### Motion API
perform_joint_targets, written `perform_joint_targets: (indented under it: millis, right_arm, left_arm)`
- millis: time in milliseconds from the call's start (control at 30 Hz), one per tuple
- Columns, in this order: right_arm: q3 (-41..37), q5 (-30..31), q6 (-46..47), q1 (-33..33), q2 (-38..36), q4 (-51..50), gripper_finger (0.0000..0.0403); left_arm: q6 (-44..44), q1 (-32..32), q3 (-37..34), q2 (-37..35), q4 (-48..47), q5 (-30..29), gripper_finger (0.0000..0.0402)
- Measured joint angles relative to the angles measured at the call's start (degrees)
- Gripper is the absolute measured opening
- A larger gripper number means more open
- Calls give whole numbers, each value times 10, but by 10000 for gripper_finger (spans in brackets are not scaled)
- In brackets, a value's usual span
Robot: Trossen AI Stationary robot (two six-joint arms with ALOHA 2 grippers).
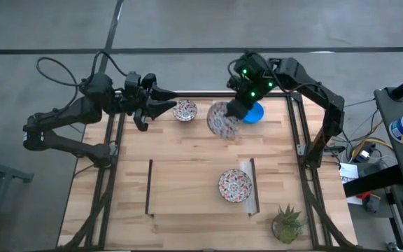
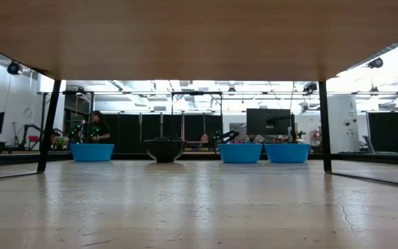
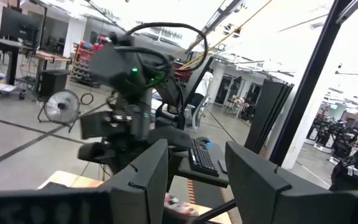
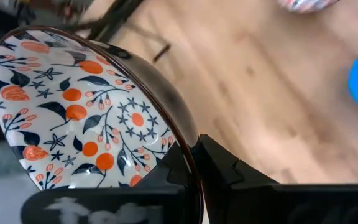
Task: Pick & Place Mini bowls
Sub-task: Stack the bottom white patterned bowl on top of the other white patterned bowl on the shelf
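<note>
Floor: grey concrete (image 1: pixel 187 24) with dark seam lines, seen around the table.
Table: pale wood planks (image 1: pixel 187 161), black metal frame at the edges.
Room beyond: open hall, bright ceiling lights (image 2: pixel 206 86), dark partition panels (image 2: pixel 385 131).
Furniture: a monitor (image 2: pixel 268 121), a floor fan (image 3: pixel 62 107), a desk with keyboard (image 3: pixel 202 158).

Wood table (image 1: pixel 187 189): floral bowls (image 1: pixel 235 185), blue bowl (image 1: pixel 255 113), plant (image 1: pixel 287 223).

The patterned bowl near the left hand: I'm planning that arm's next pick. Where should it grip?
Probably the rim of the patterned bowl, from above on the side facing the left hand: it sits upright, and the thin edge suits a pinch.
</note>
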Motion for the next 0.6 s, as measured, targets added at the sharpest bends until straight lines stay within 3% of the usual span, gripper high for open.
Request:
perform_joint_targets:
  millis: [300,600]
  right_arm:
    - [-2,-17,14,87,0,-74,13]
    - [-7,-11,84,171,0,-79,13]
  left_arm:
    - [-7,0,-1,0,0,0,154]
    - [-17,0,-1,0,0,0,154]
